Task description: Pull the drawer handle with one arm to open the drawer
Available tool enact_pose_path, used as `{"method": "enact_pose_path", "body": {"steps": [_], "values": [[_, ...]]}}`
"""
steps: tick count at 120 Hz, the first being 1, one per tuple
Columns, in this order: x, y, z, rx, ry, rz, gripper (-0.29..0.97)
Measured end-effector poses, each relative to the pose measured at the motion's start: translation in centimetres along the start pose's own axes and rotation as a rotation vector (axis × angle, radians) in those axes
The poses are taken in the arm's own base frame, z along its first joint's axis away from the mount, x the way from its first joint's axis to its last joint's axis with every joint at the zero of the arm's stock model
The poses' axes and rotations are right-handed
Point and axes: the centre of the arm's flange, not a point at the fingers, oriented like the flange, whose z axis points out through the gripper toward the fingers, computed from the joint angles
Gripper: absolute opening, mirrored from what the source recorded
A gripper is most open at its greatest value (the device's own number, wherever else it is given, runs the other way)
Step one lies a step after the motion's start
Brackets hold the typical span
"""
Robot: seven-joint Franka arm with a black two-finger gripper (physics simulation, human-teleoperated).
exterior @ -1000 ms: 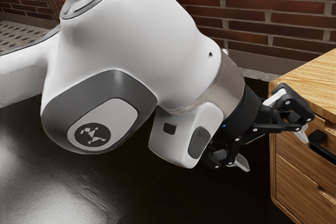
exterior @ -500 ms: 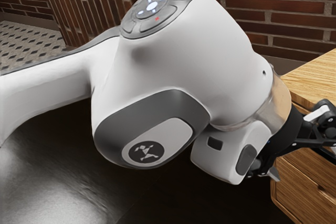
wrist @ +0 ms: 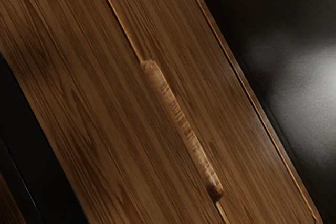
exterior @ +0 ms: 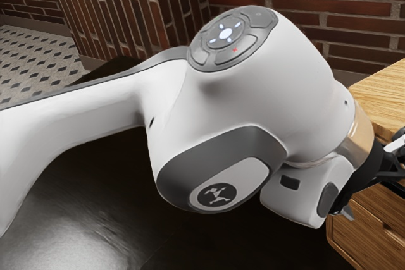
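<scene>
The handle (wrist: 182, 129) lies just ahead of the gripper (exterior: 378, 175), its long axis running along the drawer (wrist: 94, 103) front. I cannot tell how far open the gripper is.

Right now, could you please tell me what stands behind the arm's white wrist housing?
The wooden cabinet: its top and lower drawer fronts show. The arm covers its upper drawer front.

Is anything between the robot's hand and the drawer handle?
No, that stretch is bare: the wrist view shows the long black handle on the brown wooden cabinet front with nothing before it.
</scene>
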Motion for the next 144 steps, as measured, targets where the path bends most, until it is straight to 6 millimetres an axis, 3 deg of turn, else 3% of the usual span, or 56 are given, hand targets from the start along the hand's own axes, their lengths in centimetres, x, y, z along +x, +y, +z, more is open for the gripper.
{"method": "enact_pose_path", "body": {"steps": [64, 121, 144], "values": [[-0.7, 3.3, -0.9, -0.006, 0.019, -0.025, 0.66], [1.7, 6.3, -3.1, 0.002, 0.082, 0.0, 0.64], [1.6, 7.5, -4.4, 0.015, 0.095, -0.001, 0.63]]}}
